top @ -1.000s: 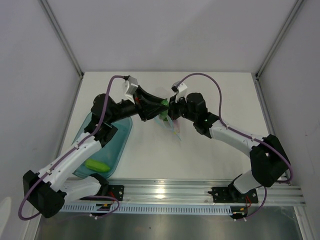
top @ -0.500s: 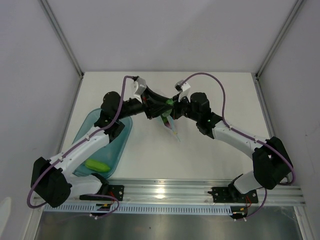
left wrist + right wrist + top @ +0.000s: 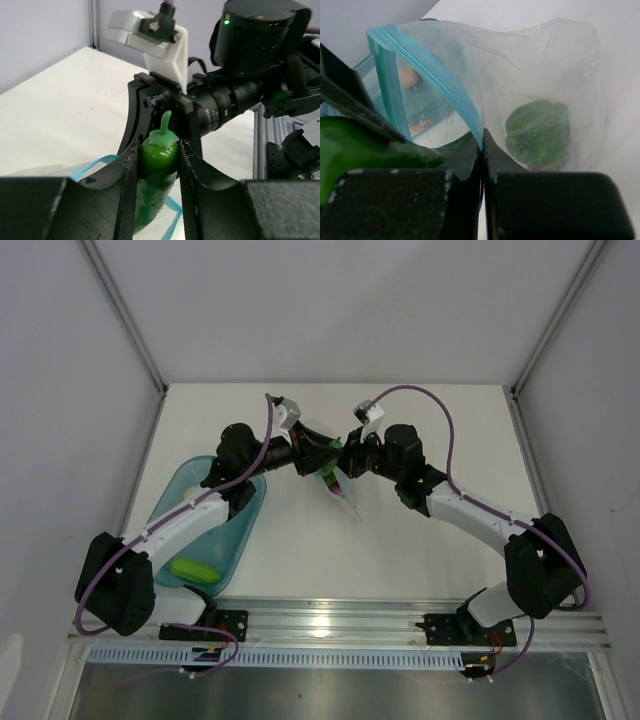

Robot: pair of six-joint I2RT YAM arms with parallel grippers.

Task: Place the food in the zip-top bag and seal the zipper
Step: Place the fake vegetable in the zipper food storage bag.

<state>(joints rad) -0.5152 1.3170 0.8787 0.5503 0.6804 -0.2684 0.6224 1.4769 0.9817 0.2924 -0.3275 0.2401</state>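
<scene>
Now: left arm is loading a chili into the bag.
Top view: the arms are meeting just above the zip-top bag (image 3: 343, 492); one green piece (image 3: 192, 570) is lying in the blue tray (image 3: 245, 525), well left of the bag. Left wrist: left gripper (image 3: 157, 150) is clenching a green chili (image 3: 156, 172), tip down at the bag's mouth, ready to drop. Right wrist: right gripper (image 3: 481, 142) is pinching the zipper (image 3: 425, 65), jaws shut, holding the mouth open for loading; a green pepper (image 3: 537, 132) is sitting inside the bag.

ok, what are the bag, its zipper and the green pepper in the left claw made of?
bag: thin clear plastic film, glossy, creased, see-through.
zipper: opaque teal plastic strip.
green pepper: smooth, shiny, uniform colour; moulded plastic or rubber, can't tell which.
</scene>
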